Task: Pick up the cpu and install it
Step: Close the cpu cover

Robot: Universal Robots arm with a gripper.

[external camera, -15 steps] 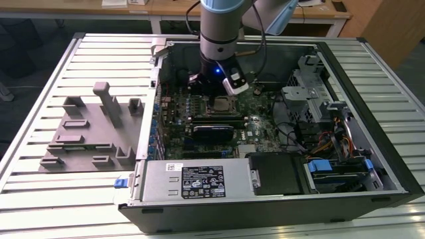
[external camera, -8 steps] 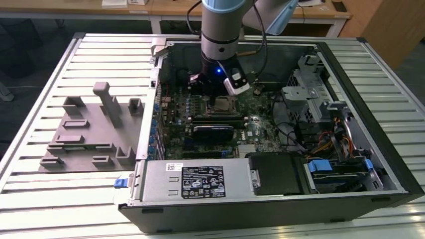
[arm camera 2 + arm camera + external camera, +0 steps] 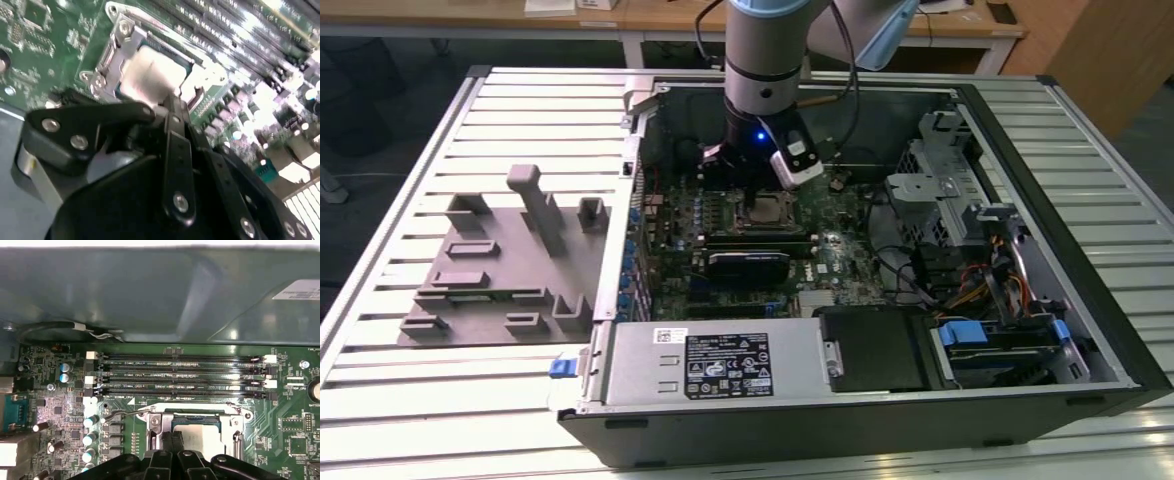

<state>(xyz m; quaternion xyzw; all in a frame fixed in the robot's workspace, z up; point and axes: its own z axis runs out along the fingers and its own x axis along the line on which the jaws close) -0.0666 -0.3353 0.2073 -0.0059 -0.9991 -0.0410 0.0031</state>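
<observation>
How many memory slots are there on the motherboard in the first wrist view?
4 memory slots, parallel, between the grey case wall and the socket: one nearest the wall, the second, the third, the last beside the socket. None seems hidden.

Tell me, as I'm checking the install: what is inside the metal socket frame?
The cpu, silvery top up, sits within the socket frame. The gripper covers one edge of it; whatever lies under the cpu is hidden.

In the first wrist view the end effector covers part of the cpu, and the frame edge cuts both off. In the second wrist view glare hides the cpu's surface detail. The exterior view cuts off the arm.
</observation>
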